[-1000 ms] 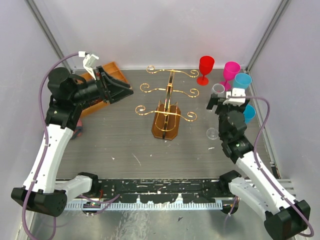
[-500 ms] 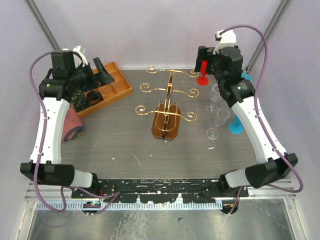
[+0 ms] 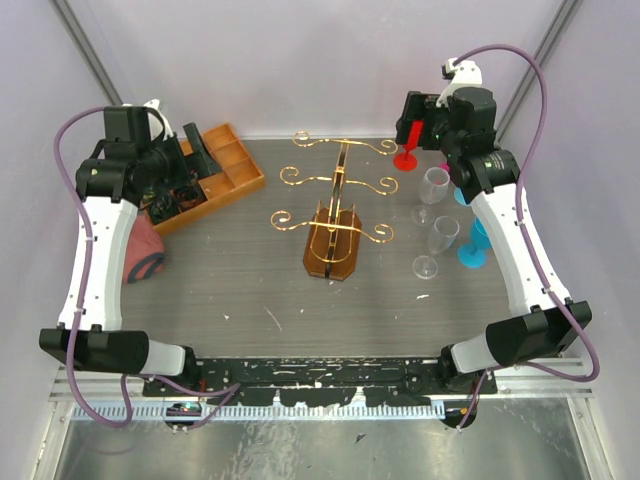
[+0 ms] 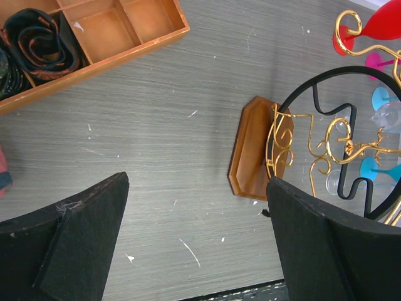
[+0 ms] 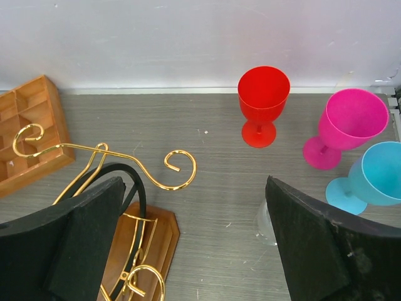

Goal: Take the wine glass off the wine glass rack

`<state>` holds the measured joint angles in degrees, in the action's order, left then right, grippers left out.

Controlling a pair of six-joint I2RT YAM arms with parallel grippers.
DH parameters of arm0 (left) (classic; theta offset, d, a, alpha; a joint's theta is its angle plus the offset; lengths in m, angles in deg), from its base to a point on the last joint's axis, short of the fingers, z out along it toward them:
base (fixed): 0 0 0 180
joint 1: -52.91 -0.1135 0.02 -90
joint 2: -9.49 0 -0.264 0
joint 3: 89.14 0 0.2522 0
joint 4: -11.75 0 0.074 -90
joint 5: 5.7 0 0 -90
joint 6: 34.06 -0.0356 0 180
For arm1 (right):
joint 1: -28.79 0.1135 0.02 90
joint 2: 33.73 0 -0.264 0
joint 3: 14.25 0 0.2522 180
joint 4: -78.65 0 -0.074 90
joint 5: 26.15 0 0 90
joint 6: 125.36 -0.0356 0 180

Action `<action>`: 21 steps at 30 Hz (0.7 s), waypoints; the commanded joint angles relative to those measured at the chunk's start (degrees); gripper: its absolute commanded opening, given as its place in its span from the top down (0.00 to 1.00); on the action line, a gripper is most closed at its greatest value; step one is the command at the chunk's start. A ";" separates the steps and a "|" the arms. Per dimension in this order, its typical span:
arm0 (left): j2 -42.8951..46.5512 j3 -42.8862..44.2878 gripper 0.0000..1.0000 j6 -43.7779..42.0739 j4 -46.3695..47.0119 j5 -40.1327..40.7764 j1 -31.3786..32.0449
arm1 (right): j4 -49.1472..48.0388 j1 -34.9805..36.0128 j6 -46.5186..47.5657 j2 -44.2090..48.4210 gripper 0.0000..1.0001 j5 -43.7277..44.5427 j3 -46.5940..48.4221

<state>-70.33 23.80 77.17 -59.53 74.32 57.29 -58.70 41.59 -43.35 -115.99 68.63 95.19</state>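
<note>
**A:** Top cam, where's the wine glass (image 3: 444, 233)?
**B:** Standing on the counter (image 3: 250, 280), just right of the rack (image 3: 335, 215).
**A:** Left wrist cam?
**B:** There the left hand (image 4: 195, 188) is released, fingers spread, nothing held.
**A:** Right wrist?
**B:** Same, the right hand (image 5: 193, 185) is released too.

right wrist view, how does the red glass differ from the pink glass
The red glass is red and stands alone, apart from the others; the pink glass is magenta and stands close beside the blue glass. Both stand on their feet, mouths up, empty, off the wine glass rack.
</note>
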 commanded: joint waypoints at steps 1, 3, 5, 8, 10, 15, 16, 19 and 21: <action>1.52 0.26 0.02 -0.67 0.49 -0.39 0.02 | -1.18 -0.49 -0.88 -0.03 0.00 -1.10 1.87; 1.60 -0.01 0.02 -0.66 0.78 -0.57 0.06 | -1.56 -0.41 -0.96 0.23 0.00 -0.43 1.39; 1.82 -0.44 0.02 -0.66 1.14 -1.14 0.01 | -1.57 -0.53 -0.96 0.26 0.00 -0.13 1.34; 2.27 -0.88 0.02 -0.21 1.65 -2.62 0.01 | -1.58 -0.59 -1.02 0.39 0.00 -0.45 1.35; 2.59 -0.85 0.02 0.01 1.92 -2.95 0.02 | -1.53 -0.56 -1.07 0.43 0.00 -0.47 1.43; 3.37 -0.64 0.02 -0.12 2.13 -3.16 -0.03 | -1.29 -0.56 -0.98 0.23 0.00 -0.15 1.86; 3.46 -0.57 0.02 -0.27 2.18 -3.20 0.01 | -1.03 -0.57 -1.02 0.18 0.00 -0.02 2.02; 3.63 -0.63 0.02 -0.66 2.23 -4.26 0.02 | -0.90 -0.55 -0.93 0.23 0.00 0.58 1.69; 3.65 -1.11 0.02 -0.62 2.33 -5.08 0.06 | -0.93 -0.51 -0.93 0.34 0.00 0.71 1.34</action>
<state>-67.99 23.51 77.15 -58.83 71.53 57.29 -58.59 41.28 -43.77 -116.26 68.47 95.19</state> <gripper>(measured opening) 0.980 0.999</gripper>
